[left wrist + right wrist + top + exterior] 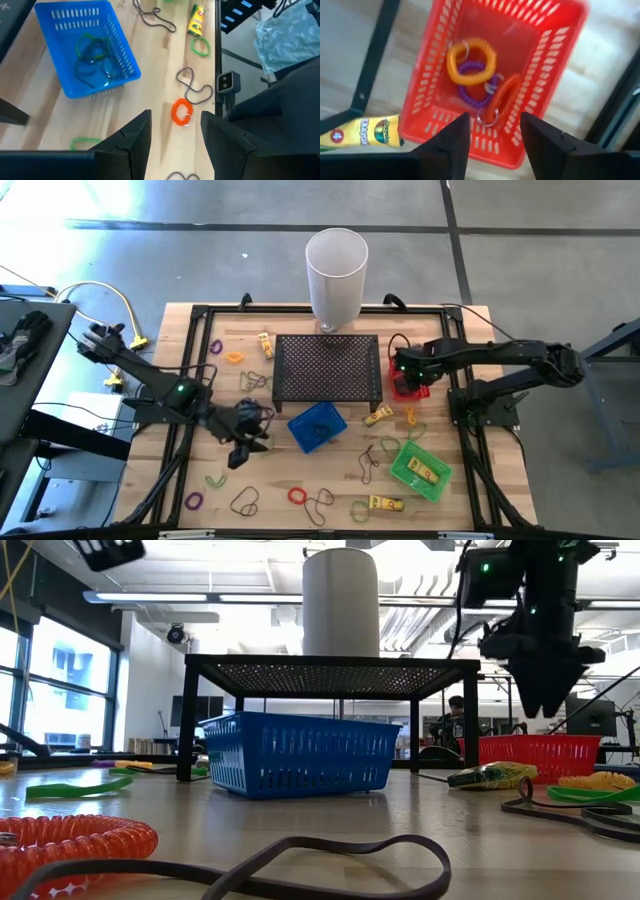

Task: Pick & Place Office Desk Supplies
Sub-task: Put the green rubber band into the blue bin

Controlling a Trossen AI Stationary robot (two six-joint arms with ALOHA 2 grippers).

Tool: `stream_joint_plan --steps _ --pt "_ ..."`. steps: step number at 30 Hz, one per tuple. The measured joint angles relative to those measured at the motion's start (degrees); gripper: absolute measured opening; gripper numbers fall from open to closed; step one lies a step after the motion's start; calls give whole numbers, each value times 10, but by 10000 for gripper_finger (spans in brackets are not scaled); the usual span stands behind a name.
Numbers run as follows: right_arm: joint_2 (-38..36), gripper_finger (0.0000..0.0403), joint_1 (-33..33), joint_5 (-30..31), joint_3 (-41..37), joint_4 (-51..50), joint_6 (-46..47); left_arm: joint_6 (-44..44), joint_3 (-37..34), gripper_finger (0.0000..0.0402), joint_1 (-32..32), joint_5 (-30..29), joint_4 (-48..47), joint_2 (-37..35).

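Observation:
My right gripper (495,122) hangs open, pointing down over the red basket (408,385), which stands beside the mesh stand's right end. Inside the basket lie an orange coil loop (470,62), a purple one (472,95) and a red-orange one (502,97); nothing is between the fingers. My left gripper (175,120) is open and bare over the table's left half (245,442), slanting down. Ahead of it an orange coil loop (181,111) lies flat on the wood. The blue basket (85,45) holds green and dark bands.
A tall white cylinder (336,275) stands behind the black mesh stand (328,367). A green basket (420,468) at the front right holds a yellow box. Loose bands and yellow boxes (385,504) lie scattered over the near half of the table.

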Motion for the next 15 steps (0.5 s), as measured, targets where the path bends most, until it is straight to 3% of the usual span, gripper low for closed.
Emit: stream_joint_plan --steps 9,15 --pt "-67 166 35 100 79 35 -28 -38 0 166 -45 -13 0 -1" --pt "-109 166 87 92 91 171 -65 -38 0 165 -8 -13 -29 -33"
